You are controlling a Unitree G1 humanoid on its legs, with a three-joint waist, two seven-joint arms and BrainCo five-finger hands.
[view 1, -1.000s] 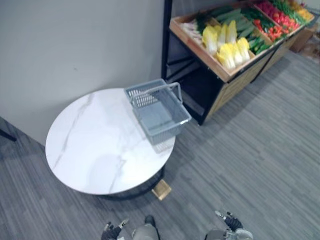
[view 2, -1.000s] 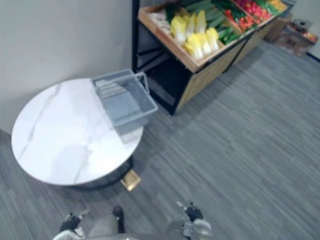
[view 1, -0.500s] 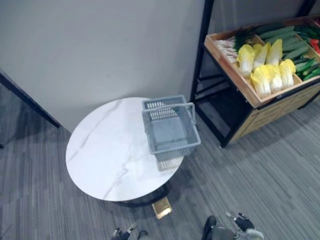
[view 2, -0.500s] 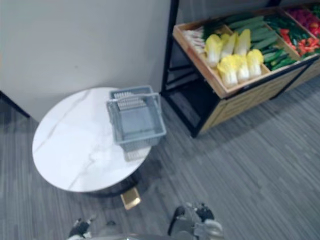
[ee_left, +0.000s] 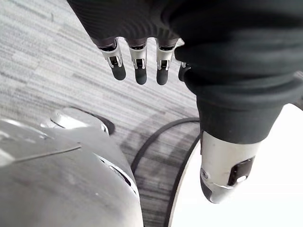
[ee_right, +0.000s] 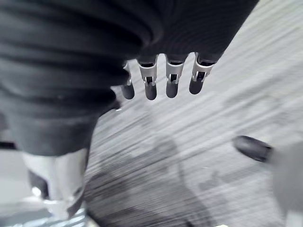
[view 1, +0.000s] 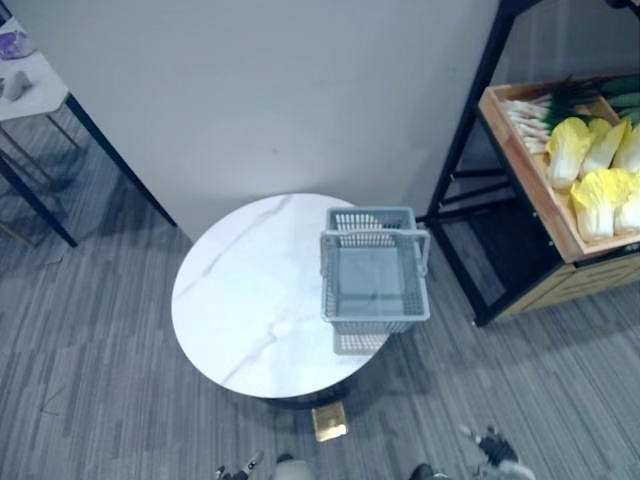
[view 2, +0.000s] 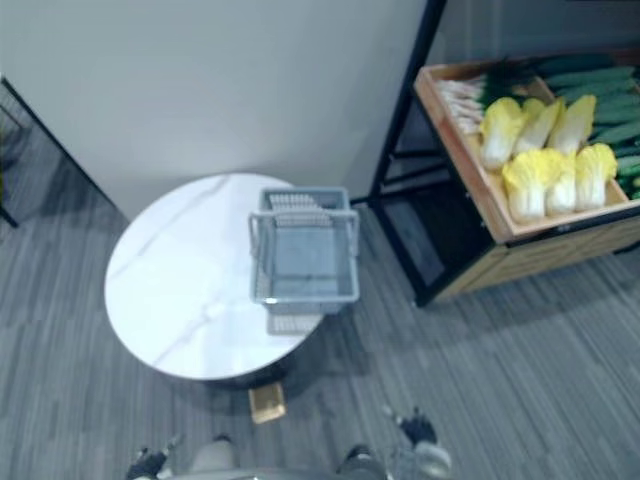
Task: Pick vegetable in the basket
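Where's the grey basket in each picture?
Left eye view: basket right of middle, on the round white table's right edge.
Right eye view: basket just left of middle, same table edge.
Left wrist view: left hand above carpet.
Right wrist view: right hand above carpet.
Shared landmark: the table.

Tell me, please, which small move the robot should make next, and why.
Probably a step toward the table in front of it: the grey basket on the round table is empty, the right hand can't reach it yet, and the left hand and right hand hang open and low, holding nothing.
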